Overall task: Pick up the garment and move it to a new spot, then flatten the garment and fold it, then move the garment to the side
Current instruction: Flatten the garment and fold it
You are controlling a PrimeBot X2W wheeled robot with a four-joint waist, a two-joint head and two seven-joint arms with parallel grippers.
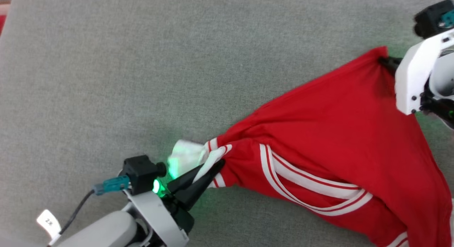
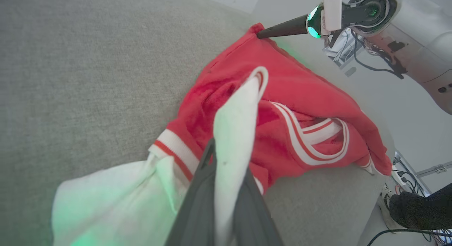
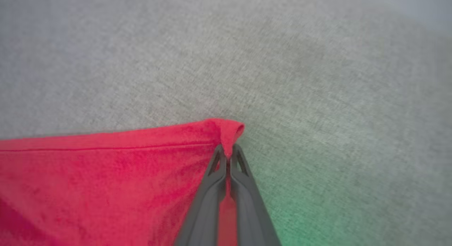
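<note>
The left gripper [image 1: 214, 168] pinches the garment [image 1: 337, 133] tight by its sleeve [image 1: 184, 156]. The right gripper [image 1: 386, 61] pinches a corner [image 3: 229, 131] tight. 2 grips hold it, still bunched.

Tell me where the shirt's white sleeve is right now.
In the head view the white sleeve lies at lower centre on the grey surface, at the shirt's left end, pinched by the left gripper.

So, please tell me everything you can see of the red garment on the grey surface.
The garment is a red shirt of soft, knit-looking cloth, with white sleeve cloth and red-white striped trim. It lies bunched and pulled across the grey fabric surface, not yet flat. The left hand is shut on a fold of white sleeve cloth; the right hand is shut on a red corner at the opposite end.
</note>
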